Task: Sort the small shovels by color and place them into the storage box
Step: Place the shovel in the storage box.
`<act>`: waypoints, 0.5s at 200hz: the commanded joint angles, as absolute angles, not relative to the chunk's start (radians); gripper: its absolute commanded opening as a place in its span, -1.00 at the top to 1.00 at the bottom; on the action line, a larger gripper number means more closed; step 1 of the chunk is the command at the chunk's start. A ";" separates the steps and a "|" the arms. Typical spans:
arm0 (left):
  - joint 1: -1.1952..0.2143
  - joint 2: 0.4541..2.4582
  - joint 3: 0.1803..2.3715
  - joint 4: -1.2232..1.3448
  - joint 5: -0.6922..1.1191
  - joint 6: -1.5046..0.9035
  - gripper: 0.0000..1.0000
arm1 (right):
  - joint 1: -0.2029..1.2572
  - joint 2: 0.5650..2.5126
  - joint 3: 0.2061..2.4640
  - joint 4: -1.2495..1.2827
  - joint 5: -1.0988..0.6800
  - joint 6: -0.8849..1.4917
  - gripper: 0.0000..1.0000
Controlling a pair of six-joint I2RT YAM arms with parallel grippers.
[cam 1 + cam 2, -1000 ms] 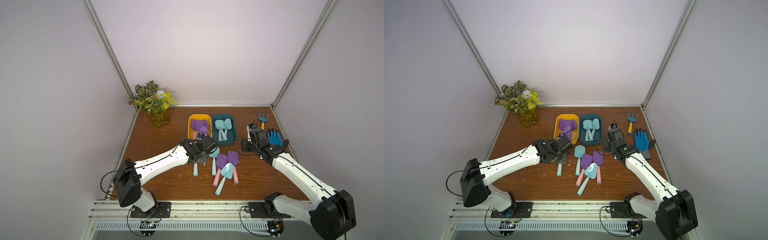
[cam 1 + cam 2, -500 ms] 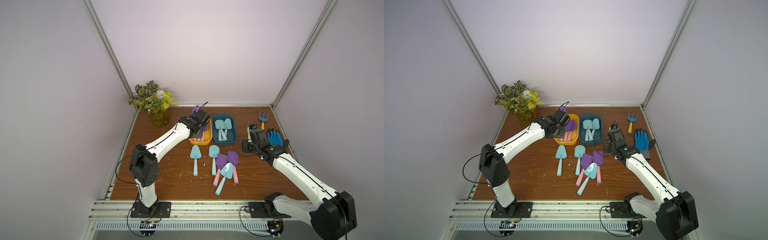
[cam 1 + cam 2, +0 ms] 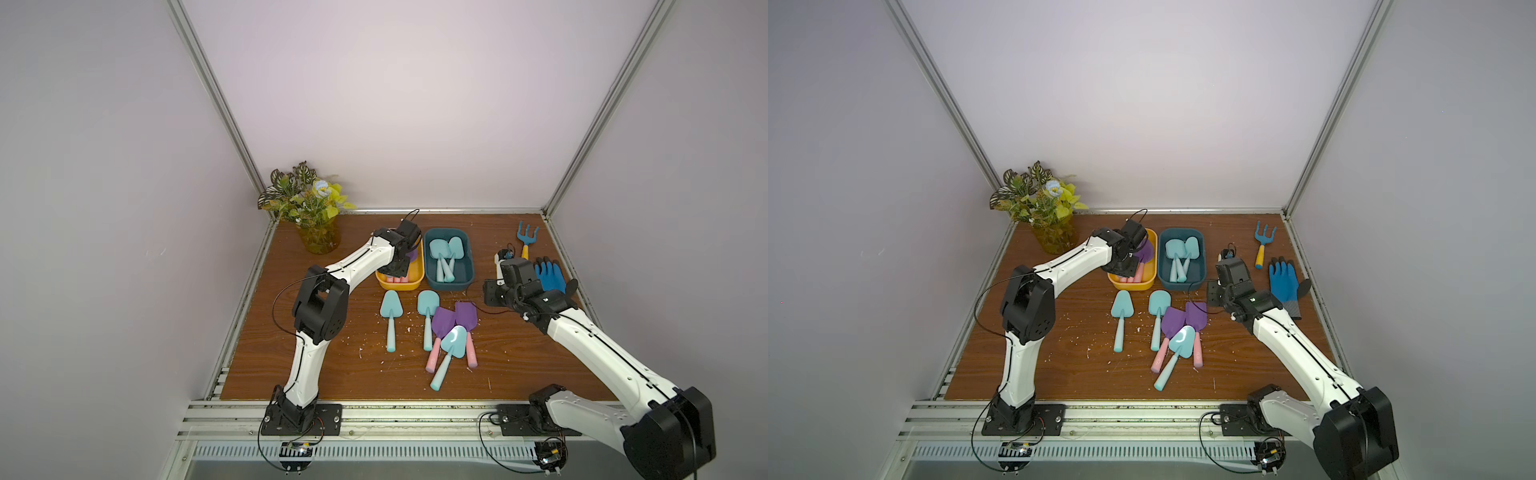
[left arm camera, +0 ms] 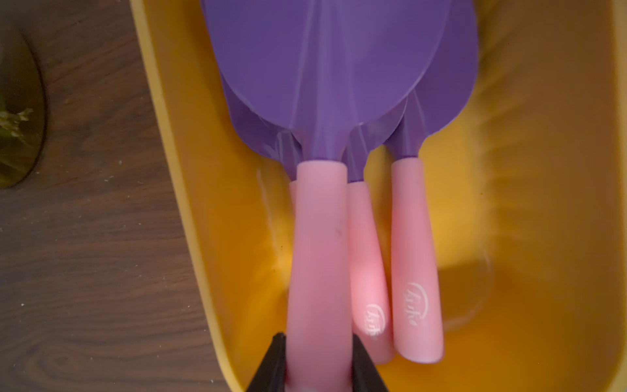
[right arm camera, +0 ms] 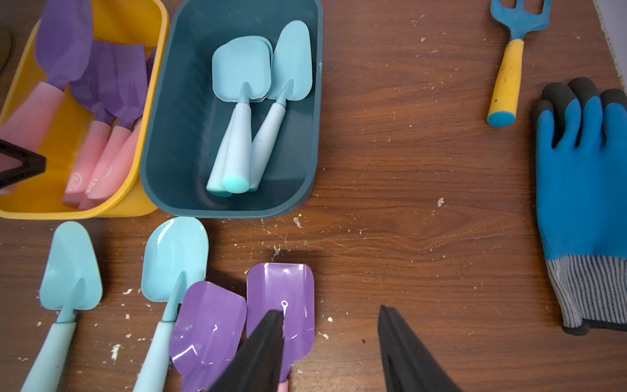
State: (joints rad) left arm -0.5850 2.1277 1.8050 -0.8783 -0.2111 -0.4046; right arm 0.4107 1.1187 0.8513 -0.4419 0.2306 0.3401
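- The yellow box [image 3: 399, 286] sits toward the back of the table [image 3: 332, 365], close against the teal box [image 3: 451, 286] on the left arm's side; three purple shovels [image 4: 415, 254] with pink handles lie in it side by side, blades toward the back wall and handles toward the front.
- The left end effector [image 4: 317, 336] is at the front end of the yellow box, clamped tight on the pink handle of the held purple shovel [image 4: 325, 68]; this one lies over the other three, its long axis along the box's length and its blade toward the back wall.
- The teal box holds three light-blue shovels [image 5: 241, 68], bunched together; blades are at the back end and handles converge at the front end.
- Five more shovels lie on the table in front of the boxes; the outer blue shovel [image 3: 390, 309] and inner blue shovel [image 3: 428, 301] lie parallel, blades toward the boxes.
- Just beside them, the round purple shovel [image 3: 442, 322] and square purple shovel [image 3: 466, 313] touch at the blades, which also point toward the boxes.
- The crossing blue shovel [image 3: 453, 343] rests on their pink handles; its own handle slants toward the front and the left arm's side.
- The right end effector [image 5: 330, 339] is near the square purple shovel on the glove side; its fingers are partly apart over bare wood, gripping nothing.
- A rake [image 3: 527, 237] and a glove [image 3: 550, 276] lie well apart from the boxes.
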 commanded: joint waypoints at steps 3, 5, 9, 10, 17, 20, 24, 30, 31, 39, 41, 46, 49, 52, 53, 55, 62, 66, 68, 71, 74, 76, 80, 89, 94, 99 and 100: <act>-0.564 2.132 1.856 -0.888 -0.193 -0.377 0.74 | 0.408 1.095 0.857 -0.442 0.229 0.344 -0.03; -0.563 2.134 1.857 -0.888 -0.193 -0.376 0.74 | 0.408 1.095 0.856 -0.442 0.229 0.344 -0.03; -0.563 2.136 1.860 -0.888 -0.191 -0.375 0.74 | 0.408 1.097 0.856 -0.442 0.228 0.344 -0.03; -0.563 2.137 1.860 -0.888 -0.190 -0.374 0.74 | 0.408 1.097 0.855 -0.441 0.228 0.344 -0.03; -0.562 2.140 1.863 -0.887 -0.185 -0.374 0.73 | 0.408 1.098 0.854 -0.440 0.227 0.344 -0.03; -0.561 2.141 1.864 -0.888 -0.183 -0.374 0.74 | 0.408 1.098 0.853 -0.440 0.227 0.344 -0.03; -0.560 2.143 1.864 -0.889 -0.180 -0.374 0.74 | 0.408 1.098 0.853 -0.439 0.227 0.344 -0.03; -0.559 2.147 1.864 -0.890 -0.175 -0.373 0.74 | 0.408 1.098 0.852 -0.439 0.226 0.344 -0.03; -0.558 2.147 1.864 -0.889 -0.174 -0.373 0.74 | 0.408 1.098 0.852 -0.439 0.226 0.344 -0.03; -0.556 2.151 1.862 -0.890 -0.168 -0.371 0.74 | 0.408 1.098 0.851 -0.438 0.225 0.344 -0.03; -0.554 2.153 1.862 -0.890 -0.167 -0.370 0.74 | 0.408 1.098 0.850 -0.437 0.224 0.344 -0.03; -0.553 2.156 1.860 -0.890 -0.163 -0.370 0.73 | 0.408 1.097 0.849 -0.437 0.224 0.345 -0.03; -0.552 2.156 1.860 -0.888 -0.161 -0.370 0.73 | 0.408 1.097 0.848 -0.436 0.224 0.344 -0.02; -0.551 2.158 1.858 -0.890 -0.160 -0.370 0.73 | 0.408 1.097 0.848 -0.436 0.226 0.344 -0.03; -0.552 2.159 1.858 -0.889 -0.160 -0.369 0.73 | 0.408 1.097 0.847 -0.436 0.225 0.344 -0.03; -0.551 2.160 1.857 -0.889 -0.159 -0.368 0.73 | 0.407 1.097 0.847 -0.436 0.224 0.344 -0.03; -0.549 2.162 1.855 -0.890 -0.160 -0.367 0.73 | 0.408 1.095 0.846 -0.436 0.225 0.344 -0.02; -0.548 2.164 1.855 -0.890 -0.159 -0.365 0.73 | 0.409 1.096 0.845 -0.436 0.226 0.344 -0.03; -0.547 2.165 1.853 -0.890 -0.158 -0.365 0.73 | 0.407 1.095 0.845 -0.435 0.226 0.344 -0.03; -0.547 2.166 1.854 -0.889 -0.158 -0.365 0.73 | 0.408 1.095 0.845 -0.436 0.226 0.344 -0.02; -0.547 2.167 1.852 -0.889 -0.158 -0.365 0.73 | 0.408 1.096 0.843 -0.436 0.226 0.344 -0.03; -0.545 2.167 1.852 -0.889 -0.158 -0.365 0.73 | 0.407 1.095 0.843 -0.436 0.226 0.342 -0.02; -0.545 2.169 1.852 -0.889 -0.156 -0.364 0.73 | 0.408 1.095 0.842 -0.436 0.227 0.342 -0.02; -0.543 2.171 1.851 -0.890 -0.156 -0.363 0.73 | 0.408 1.097 0.843 -0.436 0.228 0.342 -0.03; -0.544 2.173 1.850 -0.890 -0.155 -0.362 0.73 | 0.408 1.097 0.842 -0.436 0.228 0.342 -0.03; -0.543 2.173 1.849 -0.890 -0.153 -0.361 0.73 | 0.408 1.097 0.841 -0.435 0.227 0.342 -0.03; -0.543 2.172 1.849 -0.889 -0.153 -0.362 0.73 | 0.407 1.097 0.842 -0.435 0.228 0.342 -0.03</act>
State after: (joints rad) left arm -0.5571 2.1616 1.8412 -0.8799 -0.1612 -0.3798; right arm 0.4107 1.1187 0.8509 -0.4416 0.2302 0.3401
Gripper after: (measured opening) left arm 0.288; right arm 0.513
